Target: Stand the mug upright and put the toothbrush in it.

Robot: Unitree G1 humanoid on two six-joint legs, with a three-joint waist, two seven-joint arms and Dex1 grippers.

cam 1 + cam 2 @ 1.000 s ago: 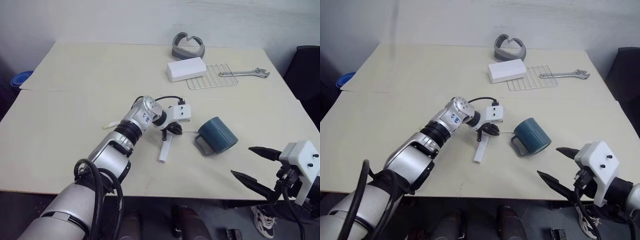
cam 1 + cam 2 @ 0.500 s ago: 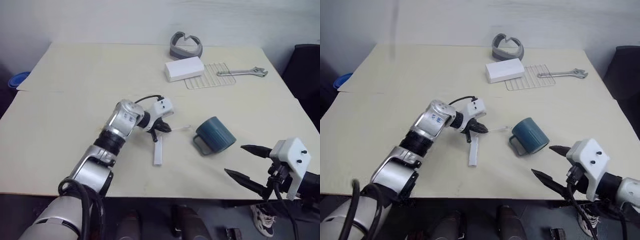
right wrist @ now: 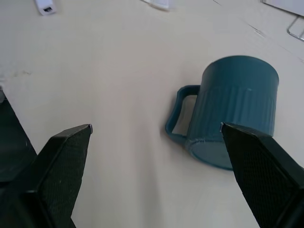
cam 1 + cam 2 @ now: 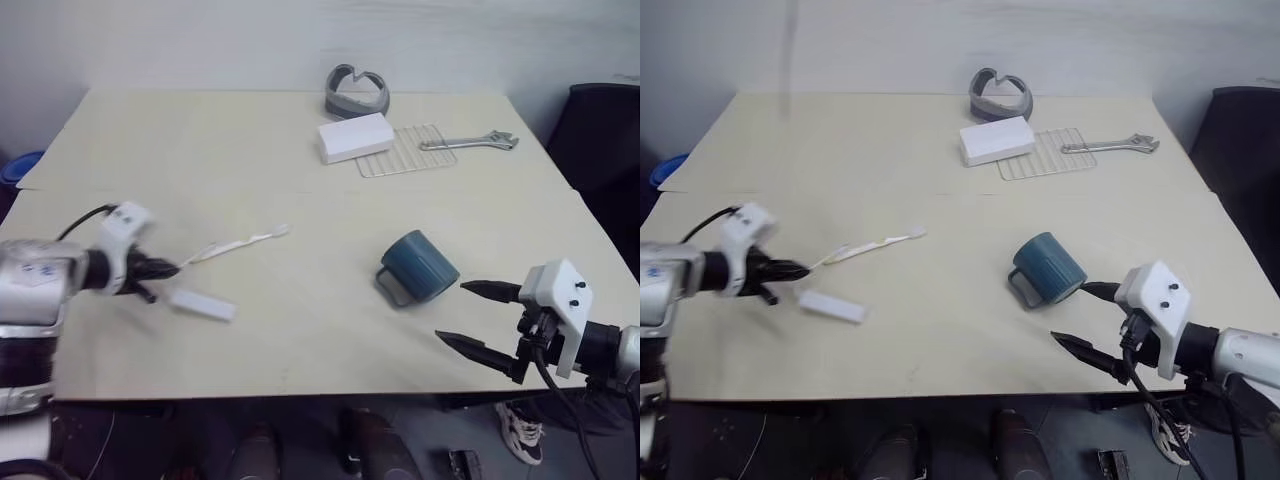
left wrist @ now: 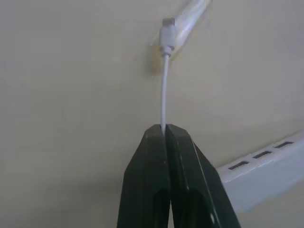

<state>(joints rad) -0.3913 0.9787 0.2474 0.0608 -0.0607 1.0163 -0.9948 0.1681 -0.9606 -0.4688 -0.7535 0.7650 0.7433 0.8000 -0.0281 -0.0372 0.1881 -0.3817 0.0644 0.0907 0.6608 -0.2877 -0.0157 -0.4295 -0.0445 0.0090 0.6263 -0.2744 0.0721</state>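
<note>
The mug (image 4: 420, 264) lies on its side, its closed bottom turned toward the wide-open right gripper (image 4: 478, 318), which is nearest. The toothbrush (image 4: 236, 244) lies far left of the mug. A thin cord (image 5: 165, 88) is pinched in the left gripper (image 5: 166, 131).

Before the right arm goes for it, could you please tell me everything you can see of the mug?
The mug is dark teal, ribbed, cylindrical, with a loop handle; it looks ceramic or plastic. It lies on its side on the table, handle resting on the tabletop, flat base turned toward the open right gripper. Nothing else touches it.
</note>
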